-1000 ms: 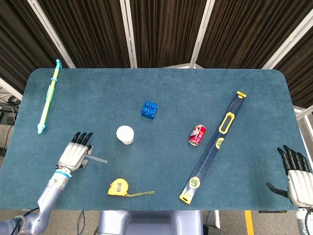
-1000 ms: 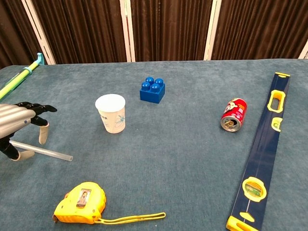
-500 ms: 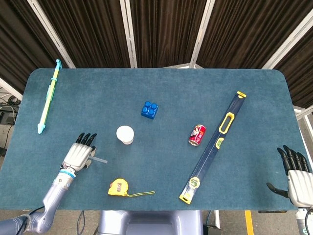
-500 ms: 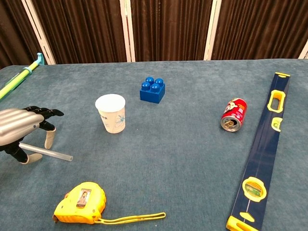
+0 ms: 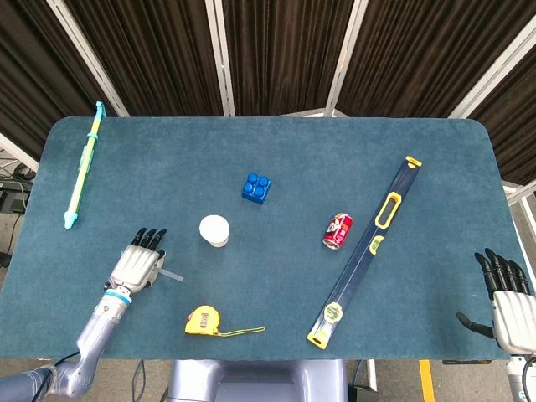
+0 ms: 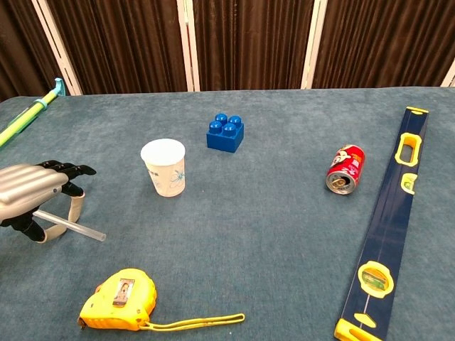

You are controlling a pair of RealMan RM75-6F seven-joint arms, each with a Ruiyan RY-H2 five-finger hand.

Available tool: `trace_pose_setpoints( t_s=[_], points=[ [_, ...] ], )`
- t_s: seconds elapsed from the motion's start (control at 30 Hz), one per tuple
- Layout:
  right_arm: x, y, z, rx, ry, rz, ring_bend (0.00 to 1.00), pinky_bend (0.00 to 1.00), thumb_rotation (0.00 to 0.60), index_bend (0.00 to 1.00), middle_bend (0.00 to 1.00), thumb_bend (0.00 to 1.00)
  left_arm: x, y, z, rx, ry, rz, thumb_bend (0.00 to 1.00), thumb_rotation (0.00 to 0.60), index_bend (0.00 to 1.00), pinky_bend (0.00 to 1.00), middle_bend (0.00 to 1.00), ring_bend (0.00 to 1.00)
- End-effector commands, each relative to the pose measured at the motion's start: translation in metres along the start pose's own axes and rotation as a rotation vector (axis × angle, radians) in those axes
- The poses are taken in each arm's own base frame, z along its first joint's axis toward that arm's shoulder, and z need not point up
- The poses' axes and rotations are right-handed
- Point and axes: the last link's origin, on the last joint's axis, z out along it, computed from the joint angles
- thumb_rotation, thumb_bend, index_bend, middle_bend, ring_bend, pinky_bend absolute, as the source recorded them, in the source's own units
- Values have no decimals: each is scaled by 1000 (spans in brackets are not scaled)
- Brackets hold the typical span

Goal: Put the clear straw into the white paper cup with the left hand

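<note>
The white paper cup (image 5: 214, 230) (image 6: 164, 167) stands upright left of the table's middle. The clear straw (image 5: 172, 275) (image 6: 79, 229) lies flat on the blue cloth, front left of the cup. My left hand (image 5: 138, 263) (image 6: 34, 192) hovers palm down over the straw's left end, fingers arched, with one pale fingertip (image 6: 73, 206) on the far side of the straw and the thumb on the near side. The straw still rests on the table. My right hand (image 5: 506, 298) hangs open over the table's front right corner, fingers spread, holding nothing.
A blue brick (image 5: 256, 188) (image 6: 225, 133) sits behind the cup. A red can (image 5: 337, 231) (image 6: 345, 170) lies beside a long blue level (image 5: 368, 251) (image 6: 387, 220) on the right. A yellow tape measure (image 5: 203, 320) (image 6: 119, 298) lies at the front. A green-yellow rod (image 5: 84, 167) (image 6: 25, 117) lies far left.
My left hand has moved right and slightly forward along the straw and lowered its fingers around it. The right hand has not moved.
</note>
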Motion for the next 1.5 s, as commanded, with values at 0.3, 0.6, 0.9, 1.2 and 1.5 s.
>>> trace_pose_setpoints(
  t_s=[0.3, 0.6, 0.9, 1.2, 1.5],
  points=[
    [0, 0, 0, 0, 0, 0, 0, 0, 600, 0, 0, 88, 6, 3, -1, -7, 23, -17, 458, 600, 534, 0, 0, 0],
    [0, 0, 0, 0, 0, 0, 0, 0, 600, 0, 0, 87, 54, 10, 1, -14, 151, -166, 458, 600, 534, 0, 0, 0],
    [0, 0, 0, 0, 1, 0, 0, 0, 600, 0, 0, 88, 106, 26, 6, 17, 217, -655, 459, 600, 534, 0, 0, 0],
    [0, 0, 0, 1, 0, 1, 0, 0, 600, 0, 0, 88, 155, 47, 16, -12, 167, -1136, 457, 600, 534, 0, 0, 0],
    [0, 1, 0, 2, -2, 3, 0, 0, 600, 0, 0, 87, 160, 63, 29, -77, 124, -1348, 457, 600, 532, 0, 0, 0]
  ],
)
